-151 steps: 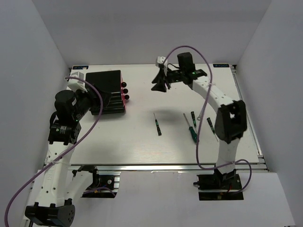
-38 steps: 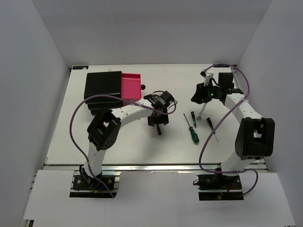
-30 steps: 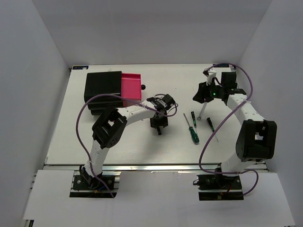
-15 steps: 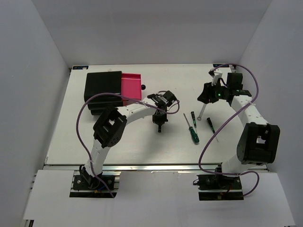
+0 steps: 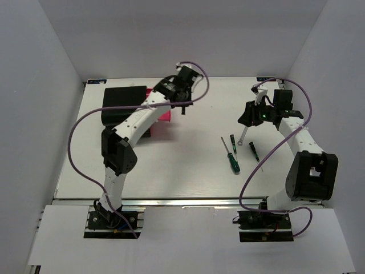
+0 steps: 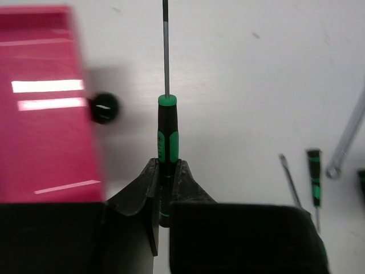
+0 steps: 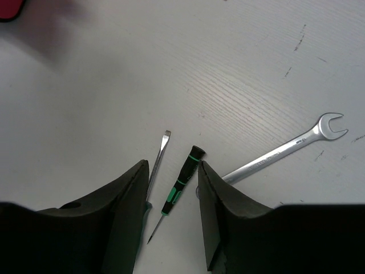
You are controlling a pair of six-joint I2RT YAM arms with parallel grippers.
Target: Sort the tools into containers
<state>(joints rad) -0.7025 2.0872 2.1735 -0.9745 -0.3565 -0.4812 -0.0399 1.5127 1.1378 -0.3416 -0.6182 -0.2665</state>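
My left gripper (image 6: 165, 162) is shut on a slim black-and-green screwdriver (image 6: 167, 134), whose shaft points away from me. It hangs just right of the open pink drawer (image 6: 45, 114) and its black knob (image 6: 104, 108). From above, the left gripper (image 5: 182, 104) is at the drawer's (image 5: 165, 113) right end, beside the black cabinet (image 5: 122, 103). My right gripper (image 7: 172, 168) is open and empty above another slim screwdriver (image 7: 182, 185), with the silver wrench (image 7: 285, 151) to its right. The larger green-handled screwdriver (image 5: 230, 155) lies on the table.
A further slim screwdriver (image 5: 253, 150) lies right of the green one, and the wrench (image 5: 242, 136) lies below the right gripper (image 5: 248, 116). White walls enclose the table on three sides. Purple cables loop from both arms.
The left gripper shut on the slim screwdriver at the table's middle, lifted it and carried it up-left to the open drawer's end. The right gripper moved right and came down a little.
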